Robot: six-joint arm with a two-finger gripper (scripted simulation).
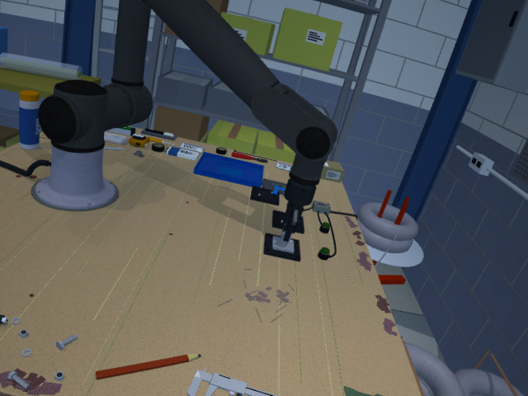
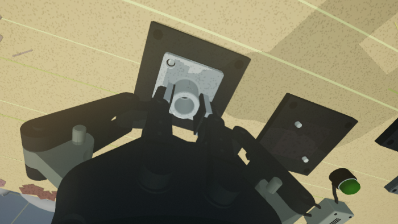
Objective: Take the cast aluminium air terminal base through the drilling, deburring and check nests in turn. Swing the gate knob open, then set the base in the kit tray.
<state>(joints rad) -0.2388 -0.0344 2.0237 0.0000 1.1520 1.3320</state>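
Observation:
My gripper (image 1: 286,235) (image 2: 183,103) reaches straight down over the nearest black nest plate (image 1: 282,247) (image 2: 190,72), where it is closed around the upright round boss of the cast aluminium air terminal base (image 1: 285,244) (image 2: 189,85), whose square flange lies flat on that plate. A second black nest (image 1: 288,221) (image 2: 305,133) with two small pins sits just behind, empty. A third nest (image 1: 265,195) lies farther back beside the blue gate knob (image 1: 278,189). The blue kit tray (image 1: 229,169) rests beyond them.
The bench's right edge runs close by the nests, with two green push buttons (image 1: 324,253) (image 2: 345,182) and a small grey box (image 1: 321,207) on cables between. Tools line the far edge. A pencil (image 1: 147,365), bolts and a caliper lie near the front.

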